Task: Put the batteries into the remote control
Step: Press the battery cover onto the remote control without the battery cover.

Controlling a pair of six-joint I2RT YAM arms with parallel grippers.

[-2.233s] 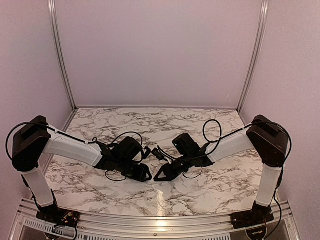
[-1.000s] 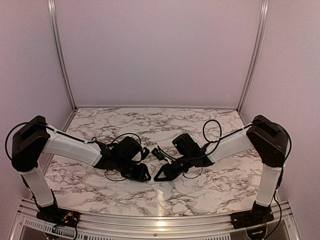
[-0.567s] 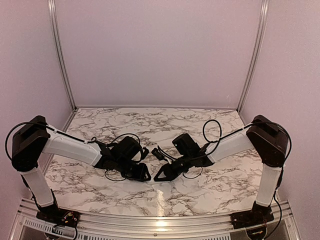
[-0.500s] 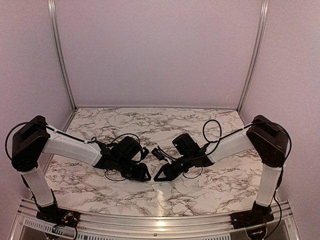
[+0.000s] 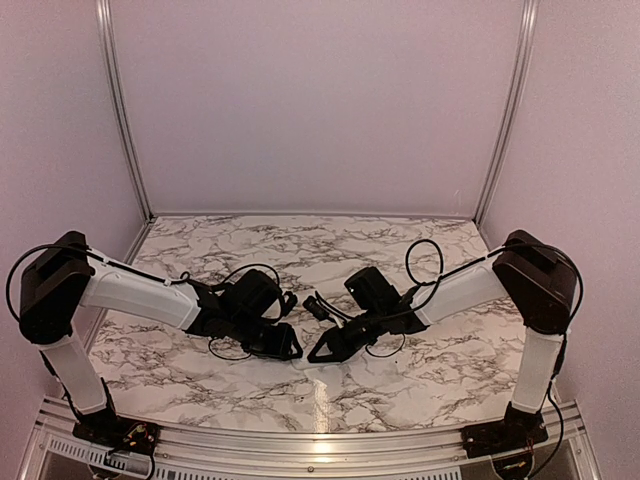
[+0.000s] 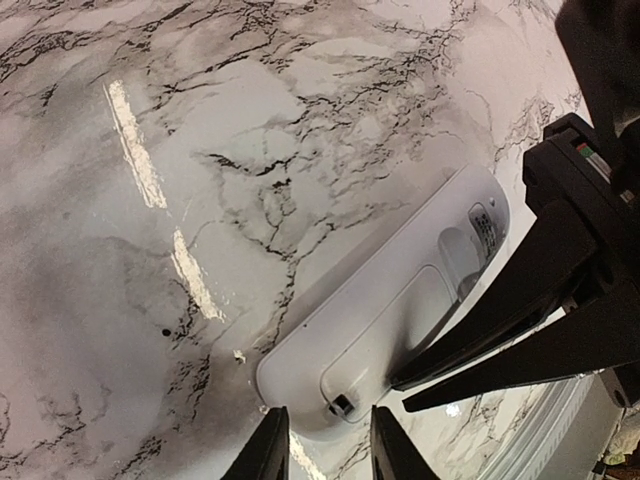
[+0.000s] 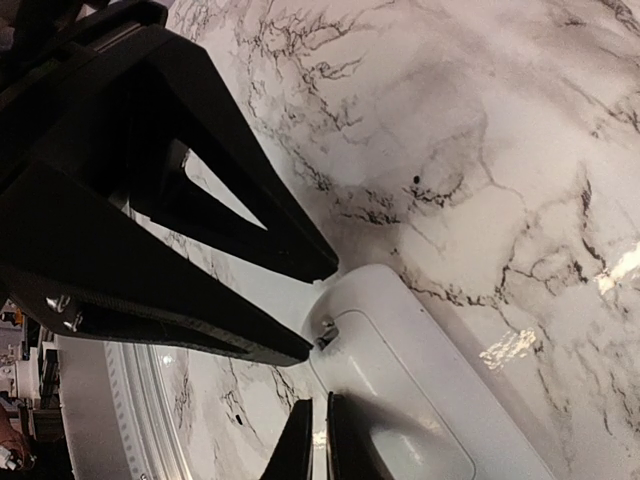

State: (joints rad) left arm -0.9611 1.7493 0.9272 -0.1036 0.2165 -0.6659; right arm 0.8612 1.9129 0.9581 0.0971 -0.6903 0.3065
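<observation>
The white remote control [image 6: 330, 330] lies face down on the marble, its back cover [image 7: 400, 395] shut. It is mostly hidden under the grippers in the top view. My left gripper [image 6: 327, 440] is open, its fingers astride the remote's rounded end by the cover's small latch [image 6: 342, 404]. From the other side my right gripper [image 7: 320, 425] is shut with nothing in it, its tips resting on the cover near that latch [image 7: 325, 333]. The two grippers meet tip to tip at the table's front middle: left gripper [image 5: 291, 347], right gripper [image 5: 319, 351]. The batteries are out of view.
The marble table [image 5: 320, 250] has an aluminium rail [image 5: 310, 432] along its near edge and plain walls at the back and sides. Loose black cables [image 5: 425, 262] loop off both wrists above the table.
My left arm has crept slightly, drawing its fingers back a little to the left. The right arm and the remote have stayed put.
</observation>
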